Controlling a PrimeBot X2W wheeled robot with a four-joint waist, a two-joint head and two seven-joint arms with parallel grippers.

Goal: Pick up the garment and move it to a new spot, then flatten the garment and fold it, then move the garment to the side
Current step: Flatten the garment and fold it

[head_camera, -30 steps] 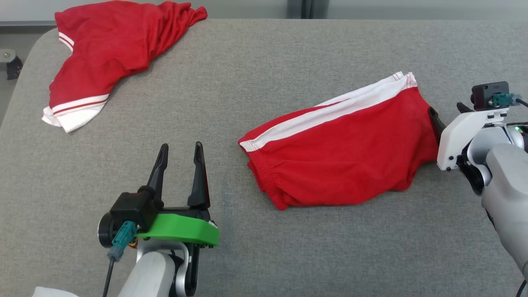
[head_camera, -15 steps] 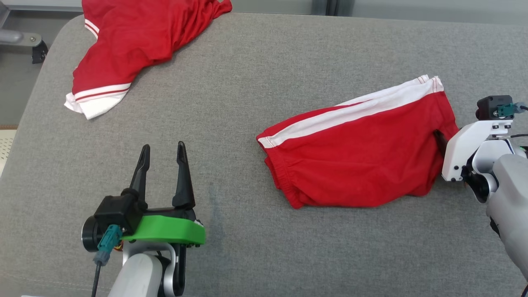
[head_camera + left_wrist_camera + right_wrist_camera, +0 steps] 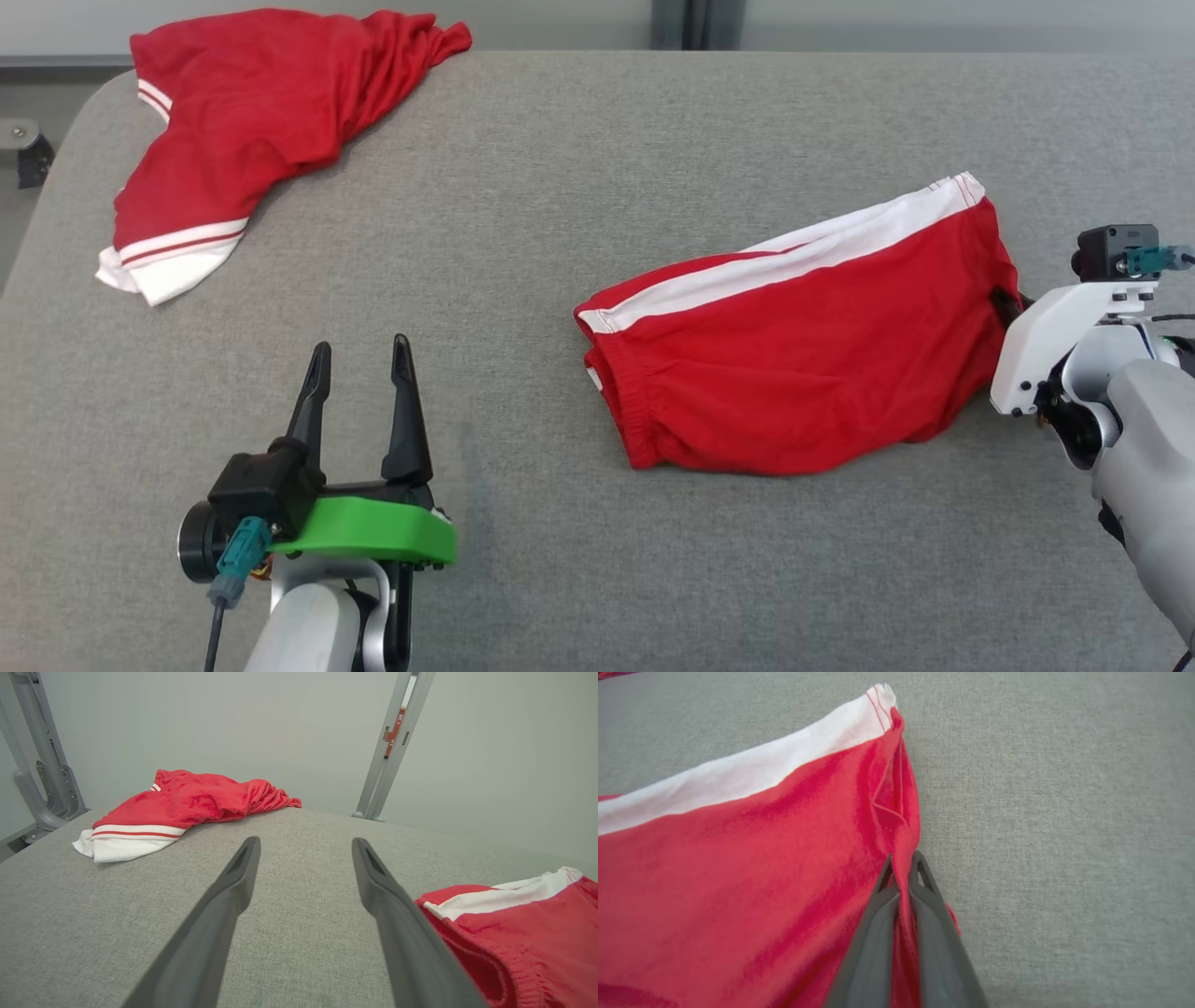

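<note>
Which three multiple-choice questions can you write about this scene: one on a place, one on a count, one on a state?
1. Where on the grey surface does the crumpled red garment lie?
A. far left corner
B. near right corner
C. middle

2. How many red garments lie on it?
A. one
B. two
C. three

3. How is the right gripper?
A. open, above the surface
B. shut on nothing
C. shut on the red shorts

Answers:
1 A: the head view shows it at the far left corner.
2 B: there are the crumpled one and the shorts.
3 C: the right wrist view shows red fabric pinched between its closed fingers.
</note>
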